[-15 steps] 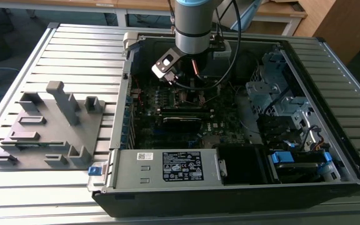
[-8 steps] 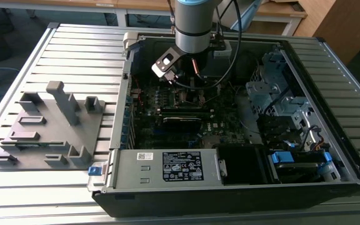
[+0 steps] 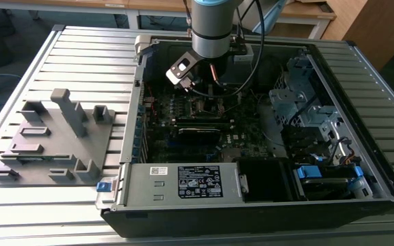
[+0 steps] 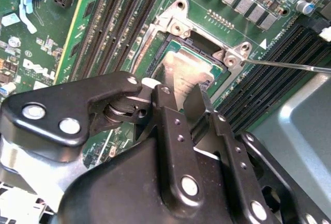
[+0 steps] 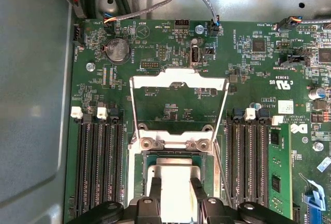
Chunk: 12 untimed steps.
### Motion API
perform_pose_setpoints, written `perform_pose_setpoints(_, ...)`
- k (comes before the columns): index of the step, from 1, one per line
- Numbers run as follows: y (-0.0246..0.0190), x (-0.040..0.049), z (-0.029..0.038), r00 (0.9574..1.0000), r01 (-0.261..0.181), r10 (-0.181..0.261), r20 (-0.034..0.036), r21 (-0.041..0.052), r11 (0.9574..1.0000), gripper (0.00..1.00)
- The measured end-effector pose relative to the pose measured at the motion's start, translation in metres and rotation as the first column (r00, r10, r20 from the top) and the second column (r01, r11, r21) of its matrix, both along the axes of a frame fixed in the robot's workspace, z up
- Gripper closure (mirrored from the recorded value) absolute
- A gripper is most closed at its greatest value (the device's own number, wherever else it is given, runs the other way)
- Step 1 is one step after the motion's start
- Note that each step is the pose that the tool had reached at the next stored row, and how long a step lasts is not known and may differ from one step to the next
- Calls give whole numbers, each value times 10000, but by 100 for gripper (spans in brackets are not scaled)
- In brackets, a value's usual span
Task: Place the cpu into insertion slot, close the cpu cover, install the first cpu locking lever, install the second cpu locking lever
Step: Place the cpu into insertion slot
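Observation:
My gripper [image 5: 175, 189] reaches down into the open computer case [image 3: 183, 184] and is shut on the cpu [image 5: 173, 175], a flat silvery square held by two opposite edges. In both wrist views the cpu [image 4: 189, 69] sits level within the frame of the insertion slot [image 5: 170, 155], whose dark edge [image 4: 199, 40] shows just past the chip. I cannot tell whether the chip rests in the slot or hovers just above it. The cpu cover [image 5: 178, 79] is swung open and stands raised above the board beyond the slot. A thin wire locking lever [image 4: 289, 64] stands free beside the slot.
Long black memory slots [image 5: 98, 167] flank the socket on both sides, one holding a green module [image 5: 276, 172]. Cables [image 5: 155, 6] hang near the case's back wall. Drive cages [image 3: 307, 102] fill the exterior view's right. A grey fixture plate [image 3: 53, 138] lies outside the case.

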State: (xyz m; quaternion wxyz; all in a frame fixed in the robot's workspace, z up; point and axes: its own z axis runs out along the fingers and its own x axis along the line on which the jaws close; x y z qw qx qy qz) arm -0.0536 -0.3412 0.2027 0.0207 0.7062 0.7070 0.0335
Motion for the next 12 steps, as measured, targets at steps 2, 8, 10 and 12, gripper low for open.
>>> perform_pose_setpoints(2,0,0,0,10000,0,0,0,2,10000,66)
perform_pose_setpoints(8,0,0,0,10000,-1,1,0,11,10000,89)
perform_pose_setpoints(10,0,0,0,10000,0,0,0,14,10000,89)
perform_pose_setpoints(12,0,0,0,10000,0,0,-8,16,10000,89)
